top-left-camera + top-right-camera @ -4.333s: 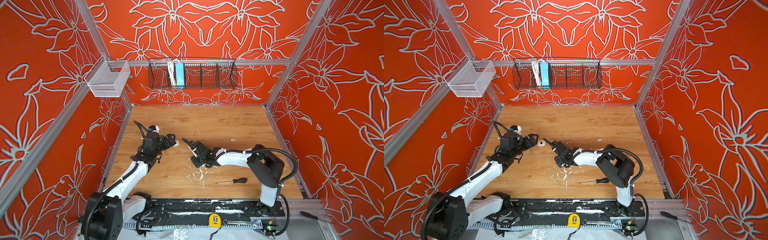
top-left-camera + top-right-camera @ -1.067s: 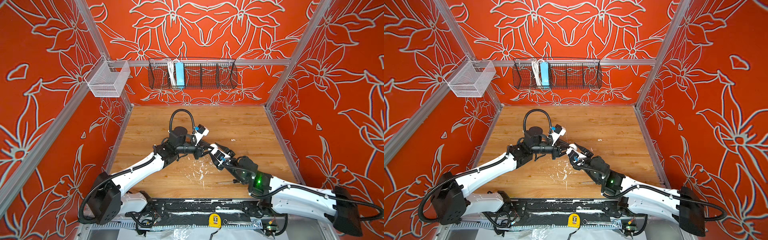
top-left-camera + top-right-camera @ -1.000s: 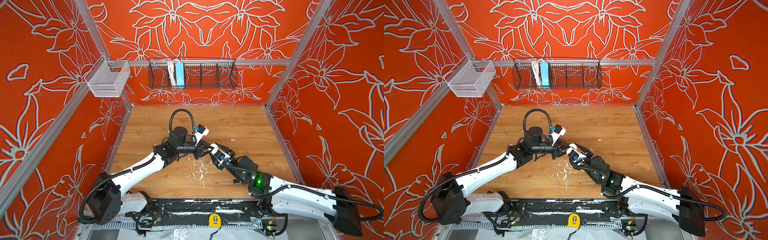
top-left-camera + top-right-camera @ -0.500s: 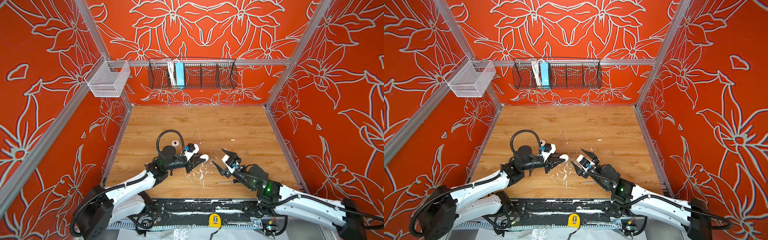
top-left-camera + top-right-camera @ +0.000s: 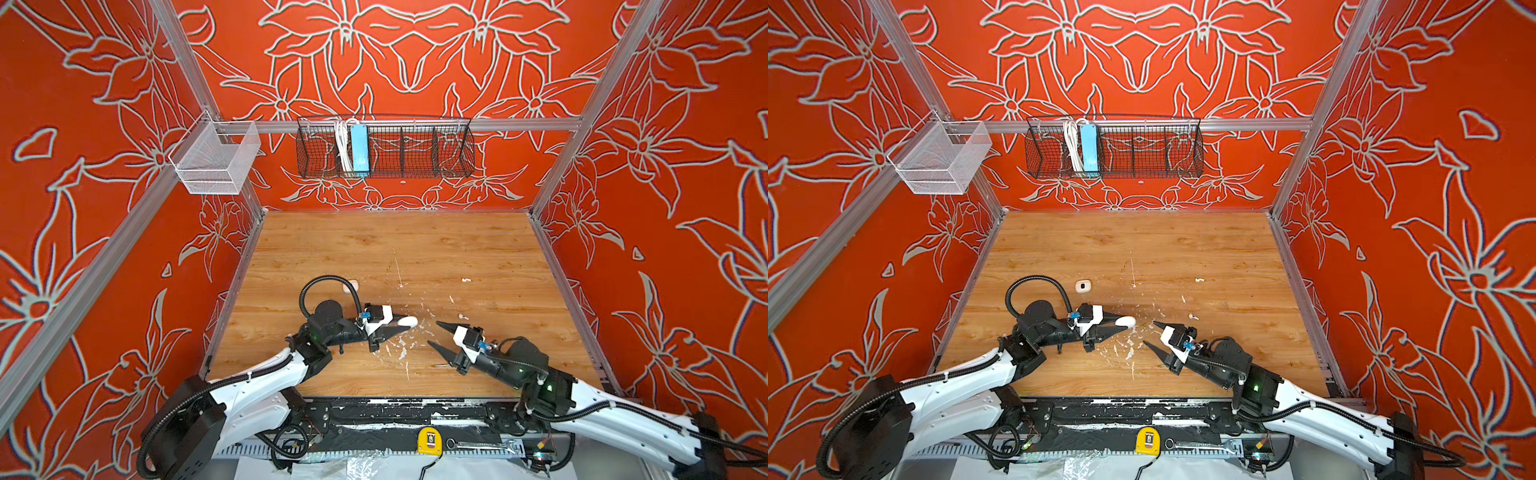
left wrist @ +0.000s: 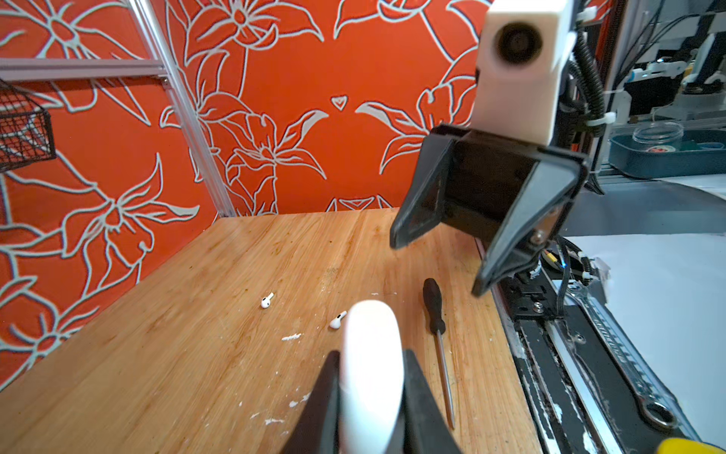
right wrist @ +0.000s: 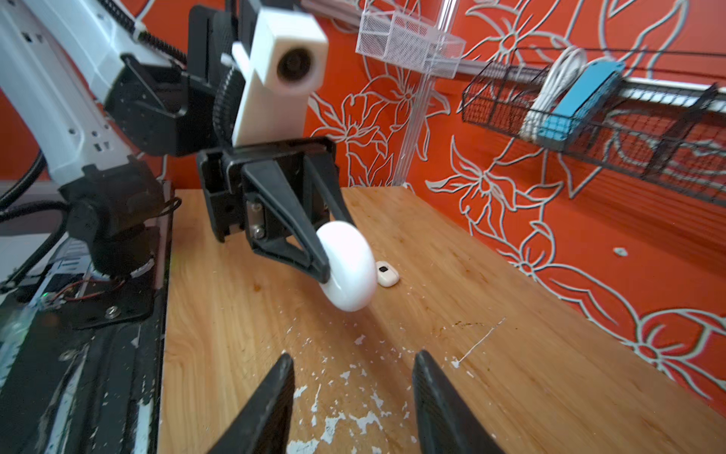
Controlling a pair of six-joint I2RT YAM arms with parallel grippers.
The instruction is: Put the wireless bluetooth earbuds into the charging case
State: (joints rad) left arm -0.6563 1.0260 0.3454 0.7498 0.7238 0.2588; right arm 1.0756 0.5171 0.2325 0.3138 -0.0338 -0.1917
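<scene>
Case: a smooth, glossy white puck, looking closed, pinched edge-on in our left gripper.
Earbuds: the near earbud and far earbud, tiny and stemmed, lie on the scuffed wooden board beyond the left tips.
Change: both arms have drawn back from their meeting and now sit apart.
Right gripper: half spread, empty, facing the case.
Meaning: we judge nothing is inserted yet.

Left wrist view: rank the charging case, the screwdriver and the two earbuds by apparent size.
1. charging case, largest, though nearness to the camera inflates it
2. screwdriver
3. earbud beside the case and farther earbud: too alike to rank
</scene>
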